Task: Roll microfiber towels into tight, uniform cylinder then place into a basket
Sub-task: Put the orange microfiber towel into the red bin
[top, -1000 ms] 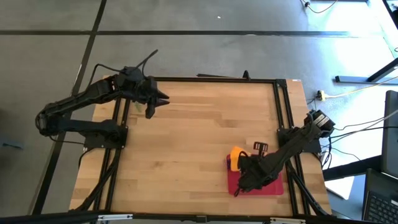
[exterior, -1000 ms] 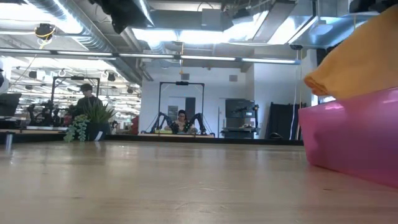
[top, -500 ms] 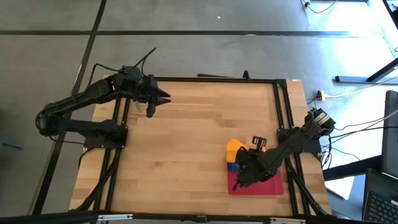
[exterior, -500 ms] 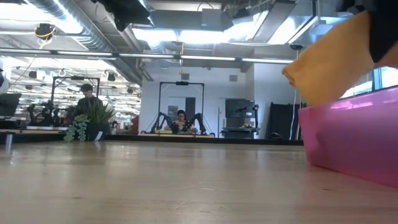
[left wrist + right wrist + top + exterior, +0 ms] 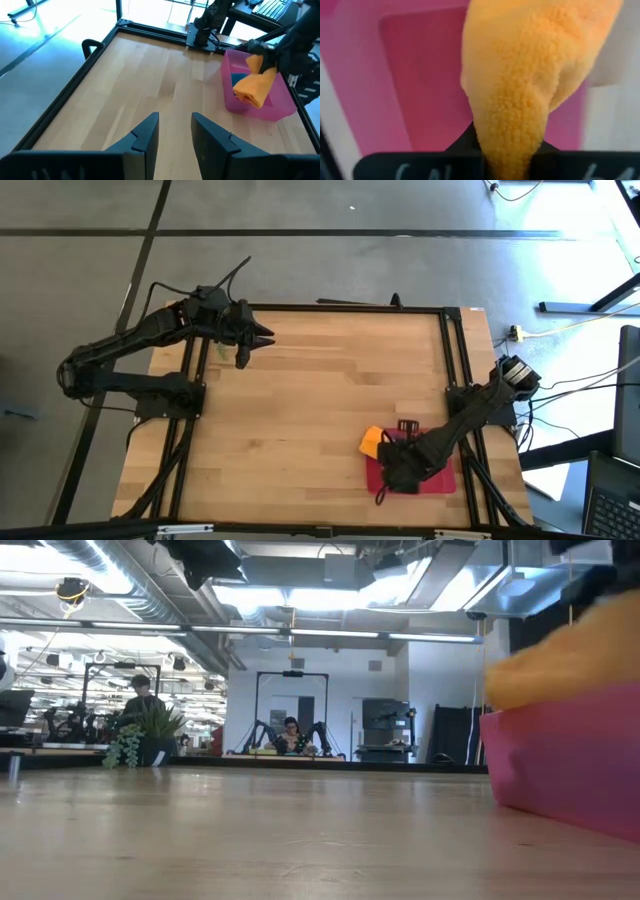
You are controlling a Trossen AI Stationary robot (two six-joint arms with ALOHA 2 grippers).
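Right gripper (image 5: 507, 160) fingers clamped on orange towel (image 5: 530, 75) over red basket (image 5: 280, 107); left gripper (image 5: 175, 132) fingers apart.

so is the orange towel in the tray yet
Not fully: the right gripper holds the orange towel draped over the tray wall.

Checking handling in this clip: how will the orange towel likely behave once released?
The orange towel droops from the shut right gripper, so it is probably floppy and may unroll. Its fuzzy pile suggests it is light, not slippery, and likely to settle in the red tray.
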